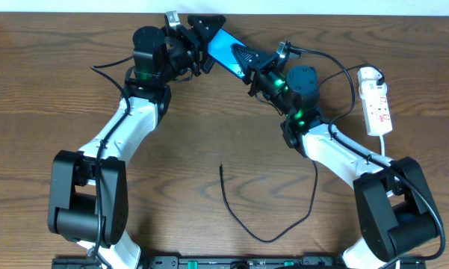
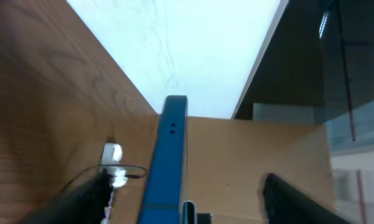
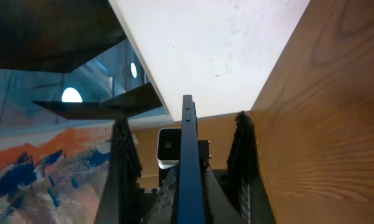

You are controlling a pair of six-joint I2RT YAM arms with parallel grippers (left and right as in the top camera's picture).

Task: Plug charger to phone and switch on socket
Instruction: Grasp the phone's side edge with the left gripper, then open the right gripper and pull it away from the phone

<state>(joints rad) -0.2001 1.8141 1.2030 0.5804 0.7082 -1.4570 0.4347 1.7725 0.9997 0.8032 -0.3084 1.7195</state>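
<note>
The phone (image 1: 223, 45), blue-screened, is held flat above the table at the back, between both arms. My right gripper (image 1: 246, 64) is shut on its near end; in the right wrist view the dark phone (image 3: 190, 155) runs edge-on between my pinching fingers (image 3: 213, 198). My left gripper (image 1: 208, 41) is open and straddles the other end, its fingers (image 2: 299, 199) wide apart on either side of the blue phone (image 2: 171, 162) without touching it. The charger (image 1: 273, 228), a thin black cable, lies loose on the table, its tip (image 1: 221, 168) near the middle. The socket (image 1: 376, 101) lies at the right.
The socket's white cord (image 1: 381, 142) runs toward the front beside my right arm. A pale wall strip borders the table's back edge (image 1: 321, 7). Both arm bases (image 1: 82, 202) stand at the front corners.
</note>
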